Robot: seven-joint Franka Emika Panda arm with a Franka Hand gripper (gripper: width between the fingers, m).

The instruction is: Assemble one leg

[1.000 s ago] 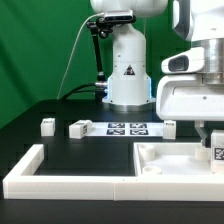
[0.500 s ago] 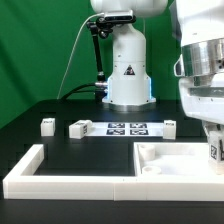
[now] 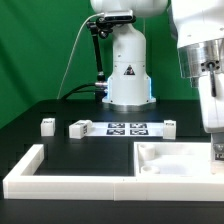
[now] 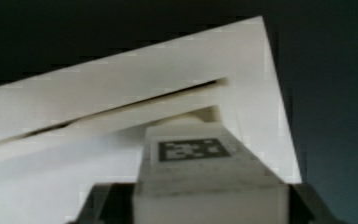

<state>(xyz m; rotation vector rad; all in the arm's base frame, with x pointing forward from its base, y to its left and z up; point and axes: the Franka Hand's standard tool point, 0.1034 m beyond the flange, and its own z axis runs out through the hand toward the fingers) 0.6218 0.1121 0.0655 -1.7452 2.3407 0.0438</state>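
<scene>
In the wrist view my gripper (image 4: 201, 212) is shut on a leg (image 4: 197, 165), a small white block with a black-and-white tag facing the camera. The dark fingers (image 4: 105, 205) press its two sides. Behind the leg lies the large white square tray-like part (image 4: 140, 90), seen at its corner. In the exterior view that part (image 3: 170, 162) lies at the front right, and my gripper (image 3: 218, 148) is over its right side, mostly cut off by the picture's edge. Three more legs stand at the back: two on the left (image 3: 46, 125) (image 3: 79, 128) and one on the right (image 3: 170, 125).
The marker board (image 3: 128, 128) lies at the back middle, before the robot's white base (image 3: 128, 70). A long white L-shaped border wall (image 3: 60, 178) runs along the front and up the exterior view's left. The table is black.
The arm has turned the gripper in place with the leg held. The gripper and leg are now almost out of the exterior view.
</scene>
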